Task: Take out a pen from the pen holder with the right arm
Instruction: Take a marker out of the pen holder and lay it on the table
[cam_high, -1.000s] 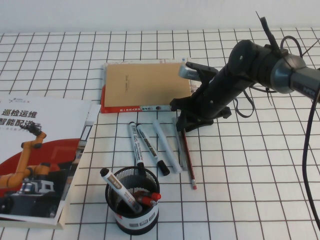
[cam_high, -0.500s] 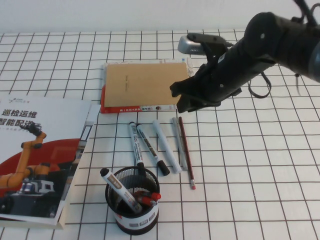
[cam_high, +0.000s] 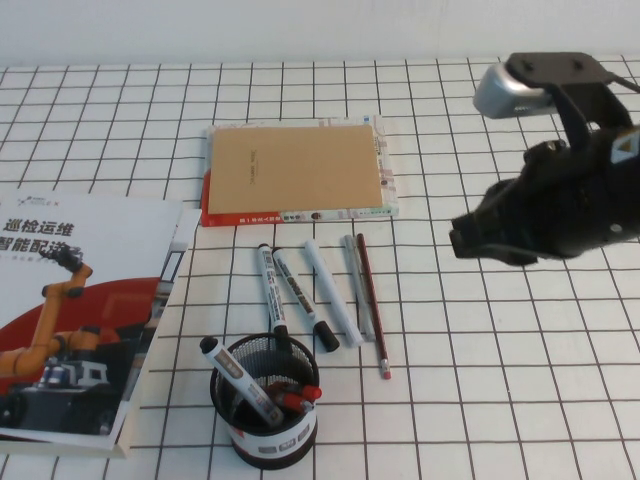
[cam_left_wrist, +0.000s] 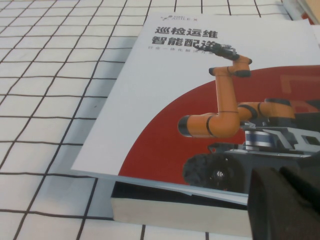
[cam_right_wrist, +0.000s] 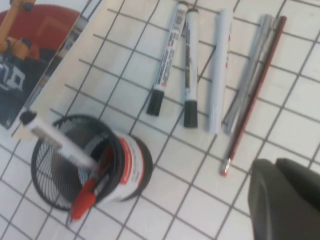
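The black mesh pen holder (cam_high: 268, 410) stands near the table's front edge and holds a white marker (cam_high: 235, 375) and a red pen (cam_high: 297, 400). My right gripper (cam_high: 464, 242) hovers well to the right of it, above the table, shut with nothing in it. From the right wrist view the holder (cam_right_wrist: 125, 165), the marker (cam_right_wrist: 57, 142) and the red pen (cam_right_wrist: 90, 190) all show, with the right gripper (cam_right_wrist: 272, 167) off to one side. My left gripper (cam_left_wrist: 277, 175) is shut over the booklet's corner.
Two black-capped markers (cam_high: 290, 292), a white pen (cam_high: 330, 290), a grey pen (cam_high: 360, 285) and a red pencil (cam_high: 372, 300) lie in a row behind the holder. A brown-covered book (cam_high: 295, 175) lies further back. A robot booklet (cam_high: 70, 300) covers the left side.
My right arm has lifted off the row of pens and swung to the right. Its jaws were apart over the pencil and are now shut. The pens lie as before.
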